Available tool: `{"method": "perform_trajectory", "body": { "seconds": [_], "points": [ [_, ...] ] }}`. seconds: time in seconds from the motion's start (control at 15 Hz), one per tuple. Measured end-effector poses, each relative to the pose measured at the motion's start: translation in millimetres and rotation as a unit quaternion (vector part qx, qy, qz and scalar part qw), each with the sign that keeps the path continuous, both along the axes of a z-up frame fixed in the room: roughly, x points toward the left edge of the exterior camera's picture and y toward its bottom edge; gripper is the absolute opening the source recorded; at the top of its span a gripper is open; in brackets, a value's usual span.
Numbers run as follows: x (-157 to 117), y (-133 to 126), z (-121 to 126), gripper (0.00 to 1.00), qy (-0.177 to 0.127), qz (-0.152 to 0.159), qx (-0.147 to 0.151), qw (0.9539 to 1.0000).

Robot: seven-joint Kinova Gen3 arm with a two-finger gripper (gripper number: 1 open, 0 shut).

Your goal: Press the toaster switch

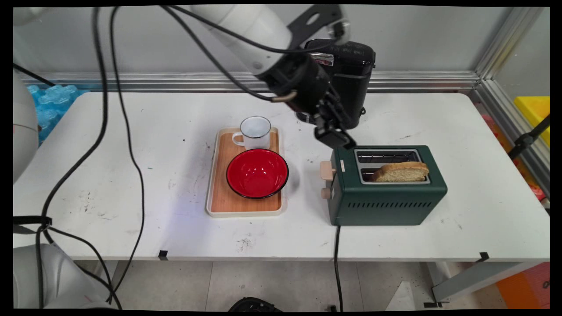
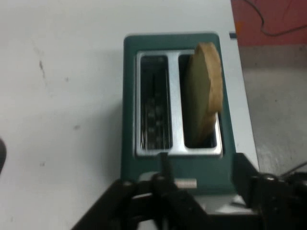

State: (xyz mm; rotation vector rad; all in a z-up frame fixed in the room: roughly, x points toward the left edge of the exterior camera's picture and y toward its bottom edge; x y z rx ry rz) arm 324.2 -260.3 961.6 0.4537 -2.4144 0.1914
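A dark green two-slot toaster (image 1: 386,204) stands right of the table's middle. One slice of bread (image 1: 401,172) sticks up out of its near slot, and the far slot is empty. On its left end are a beige lever (image 1: 326,170) and a knob (image 1: 325,193). My gripper (image 1: 336,139) hangs shut with nothing in it, just above the toaster's left top edge and the lever. In the hand view my gripper (image 2: 165,168) is over the lever end of the toaster (image 2: 128,120), with the bread (image 2: 204,91) in the right slot.
A wooden tray (image 1: 219,193) left of the toaster holds a red bowl (image 1: 257,173) and a white enamel mug (image 1: 254,131). Behind the arm stands a black appliance (image 1: 351,74). The toaster's black cord (image 1: 336,263) drops over the front edge.
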Motion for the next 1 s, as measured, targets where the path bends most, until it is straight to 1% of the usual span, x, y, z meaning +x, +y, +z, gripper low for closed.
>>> {"method": "perform_trajectory", "body": {
  "seconds": [0.27,0.47,0.67,1.0],
  "points": [
    [25.6,9.4,-4.8,0.0,-0.019,-0.002,0.002,0.9998],
    [34.7,13.1,-11.1,0.0,-0.029,-0.005,0.005,0.9996],
    [36.4,14.1,-18.4,0.0,-0.036,-0.005,0.01,0.9993],
    [26.1,9.4,-34.2,0.0,-0.047,-0.003,0.013,0.9988]
  ]
}}
